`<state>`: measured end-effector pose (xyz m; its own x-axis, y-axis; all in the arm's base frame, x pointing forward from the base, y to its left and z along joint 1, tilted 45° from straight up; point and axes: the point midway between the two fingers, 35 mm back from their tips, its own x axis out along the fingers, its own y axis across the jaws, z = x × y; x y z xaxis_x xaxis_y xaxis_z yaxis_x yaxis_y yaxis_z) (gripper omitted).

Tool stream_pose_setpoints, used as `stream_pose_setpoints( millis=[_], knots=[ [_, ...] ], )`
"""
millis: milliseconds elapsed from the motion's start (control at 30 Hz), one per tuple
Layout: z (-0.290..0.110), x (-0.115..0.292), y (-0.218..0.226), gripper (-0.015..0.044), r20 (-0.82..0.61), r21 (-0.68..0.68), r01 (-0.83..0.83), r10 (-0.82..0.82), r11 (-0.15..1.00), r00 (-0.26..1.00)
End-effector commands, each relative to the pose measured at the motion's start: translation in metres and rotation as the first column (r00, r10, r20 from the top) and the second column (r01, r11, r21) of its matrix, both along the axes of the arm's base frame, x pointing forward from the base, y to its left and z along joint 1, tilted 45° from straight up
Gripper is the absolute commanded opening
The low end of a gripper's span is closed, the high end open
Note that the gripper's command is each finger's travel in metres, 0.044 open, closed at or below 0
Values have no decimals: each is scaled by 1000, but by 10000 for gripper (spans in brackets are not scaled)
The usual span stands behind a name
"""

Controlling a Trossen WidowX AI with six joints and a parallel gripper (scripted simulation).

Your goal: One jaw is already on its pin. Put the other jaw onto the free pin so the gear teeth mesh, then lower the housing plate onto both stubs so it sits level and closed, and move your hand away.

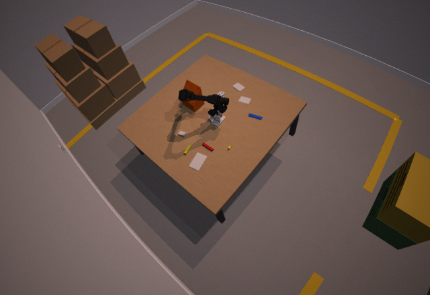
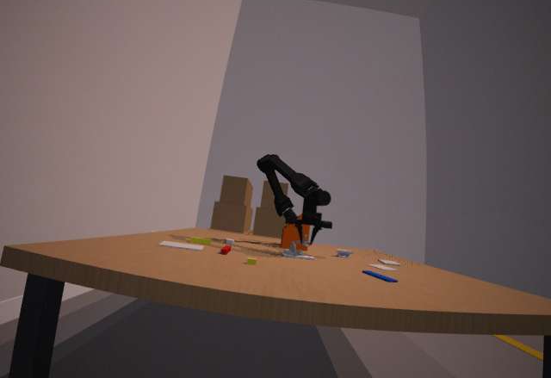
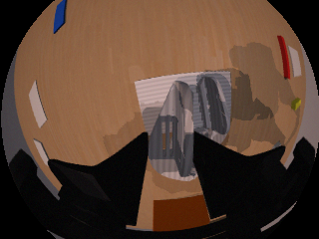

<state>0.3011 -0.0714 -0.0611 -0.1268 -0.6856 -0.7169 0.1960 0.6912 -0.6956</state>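
My gripper (image 1: pixel 216 113) (image 2: pixel 306 244) (image 3: pixel 167 135) is shut on a grey jaw (image 2: pixel 306 238) (image 3: pixel 183 107), which stands upright between the fingers. The held jaw is above the pale base plate (image 1: pixel 222 119) (image 2: pixel 305 257) (image 3: pixel 150 94), with a gap below it in the exterior view. The other grey jaw (image 2: pixel 293 249) (image 3: pixel 215 102) stands on the base beside it, at its right in the wrist view. The free pin and the gear teeth cannot be made out. A small grey-white raised piece (image 1: pixel 221 93) (image 2: pixel 343 254), possibly the housing plate, stands apart from the base.
A blue bar (image 1: pixel 254 116) (image 2: pixel 379 275) (image 3: pixel 60 16), a red bar (image 1: pixel 207 146) (image 2: pixel 225 250) (image 3: pixel 284 57), a yellow bar (image 1: pixel 187 150) and a small yellow block (image 1: pixel 229 147) lie around. Flat white plates (image 1: pixel 244 99) (image 1: pixel 238 87) (image 1: pixel 197 161) and an orange block (image 1: pixel 193 95) are also there.
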Motion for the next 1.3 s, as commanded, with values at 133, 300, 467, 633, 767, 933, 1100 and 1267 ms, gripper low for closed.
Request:
stream_pose_setpoints(
  millis=[133, 300, 467, 633, 767, 933, 1100, 1267],
  knots=[
    [-9, -3, -9, 134, -5, -6, -7, 7, 1000, 1000],
    [-14, -4, -14, 134, -5, -7, -6, 6, 1000, 1000],
    [-14, -4, -14, 134, -5, -7, -6, 6, 1000, 1000],
    [-14, -4, -14, 134, -5, -7, -6, 6, 1000, 1000],
    [-14, -4, -15, 134, -6, -7, -7, 7, 1000, 1000],
    [-16, -5, -17, 134, -10, -6, -12, 11, 1000, 1000],
    [-16, -5, -17, 134, -10, -6, -12, 11, 1000, 1000],
    [-18, -5, -18, 134, -10, -6, -11, 11, 1000, 1000]
  ],
)
